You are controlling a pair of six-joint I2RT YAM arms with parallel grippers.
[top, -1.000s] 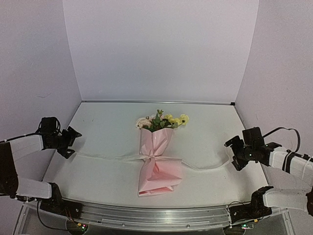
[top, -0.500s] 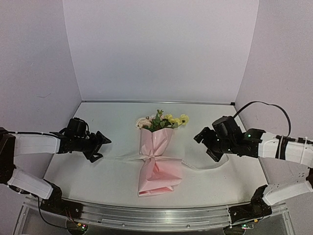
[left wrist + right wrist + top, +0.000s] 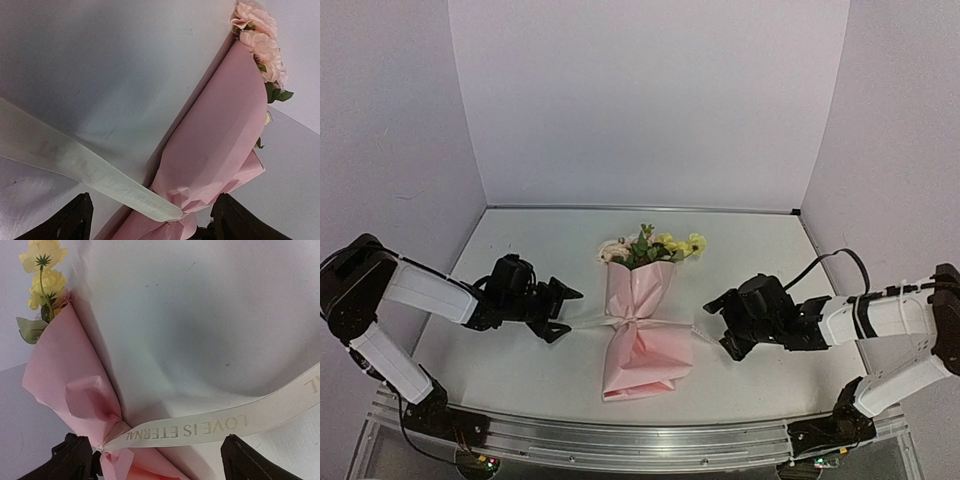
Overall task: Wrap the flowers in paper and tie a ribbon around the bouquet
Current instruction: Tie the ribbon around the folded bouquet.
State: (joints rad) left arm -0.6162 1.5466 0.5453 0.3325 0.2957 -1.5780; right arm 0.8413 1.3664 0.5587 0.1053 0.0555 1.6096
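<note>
The left pincer (image 3: 563,314) is wide open and empty, with the ribbon (image 3: 75,165) between its fingers. The bouquet (image 3: 638,322) lies mid-desk (image 3: 520,250), flowers (image 3: 650,247) poking from the paper (image 3: 640,285). The right pincer (image 3: 718,328) is wide open and empty too.

open table (image 3: 520,245) either side of the bouquet (image 3: 640,300), ribbon (image 3: 590,321) tails across the middle, 3 walls (image 3: 650,100) around

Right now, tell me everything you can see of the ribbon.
The ribbon is a narrow, flat cream band with a woven look, printed LOVE IS ETERNAL. It cinches the pinched middle of the pink bouquet. One limp tail runs out to each side along the table, toward the left gripper and the right gripper. Both are open and neither grips it.
</note>
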